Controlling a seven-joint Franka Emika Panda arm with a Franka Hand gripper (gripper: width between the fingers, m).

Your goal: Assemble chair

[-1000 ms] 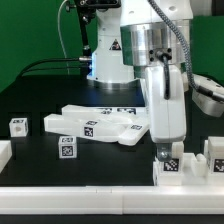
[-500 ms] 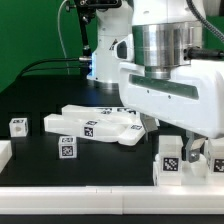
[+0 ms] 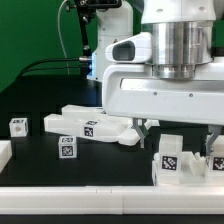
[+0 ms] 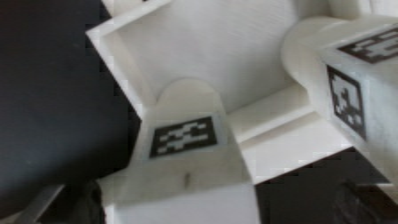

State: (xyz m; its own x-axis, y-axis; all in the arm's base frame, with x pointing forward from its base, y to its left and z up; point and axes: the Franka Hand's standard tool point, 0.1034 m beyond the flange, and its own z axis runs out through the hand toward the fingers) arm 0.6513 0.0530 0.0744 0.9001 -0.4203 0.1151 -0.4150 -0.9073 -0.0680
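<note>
— Fingers?
— Your gripper (image 3: 178, 128) hangs spread wide, empty, near the tagged block (image 3: 172, 158).
— Chair?
— Unbuilt: slabs (image 3: 95, 126) lie loose on the black table (image 3: 30, 105), toward the exterior view's left of that block.

The table (image 3: 35, 100) is black with a white front edge (image 3: 80, 196). A green wall (image 3: 25, 30) stands behind it, and black cables (image 3: 45, 66) lie at the back.

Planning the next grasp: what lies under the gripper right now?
A tagged white block stands beneath the open gripper, untouched. Flat slabs lie toward the exterior view's left. The arm hides the table behind it.
</note>
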